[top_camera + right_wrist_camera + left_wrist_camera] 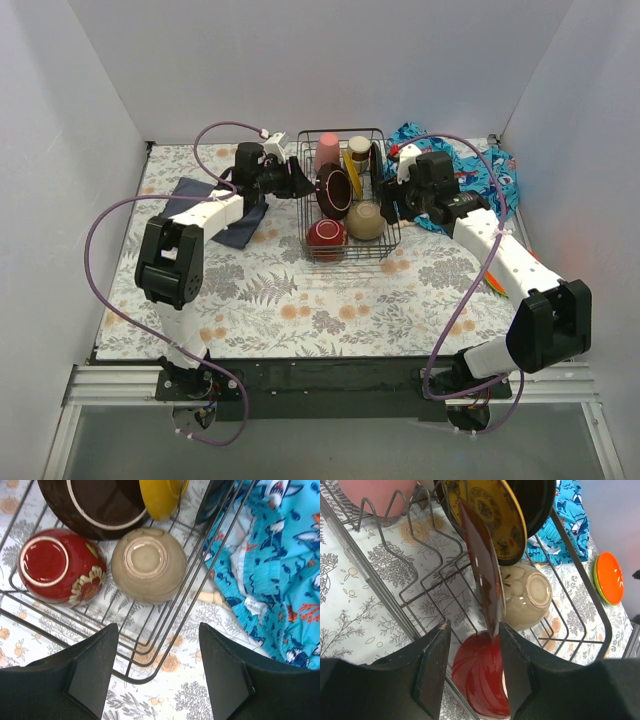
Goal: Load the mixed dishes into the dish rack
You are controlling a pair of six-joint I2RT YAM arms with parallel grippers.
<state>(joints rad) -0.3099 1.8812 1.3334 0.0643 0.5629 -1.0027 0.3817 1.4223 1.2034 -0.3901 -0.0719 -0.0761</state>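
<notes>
The black wire dish rack [390,245] stands mid-table. It holds a pink cup [328,150], a yellow-brown plate [355,168], a dark plate [376,160], a dark brown plate [333,190], a dark red bowl [326,236] and a tan bowl [366,221]. My left gripper [300,180] is open at the rack's left side. In the left wrist view the brown plate [482,570] stands on edge and its rim reaches between the open jaws [473,627], close to the right finger. My right gripper [157,630] is open and empty over the rack's near right corner [135,675].
A blue patterned cloth [470,175] lies right of the rack, under my right arm. A dark navy cloth [215,212] lies left of it, under my left arm. An orange plate [610,577] sits on a green plate on the table at the right.
</notes>
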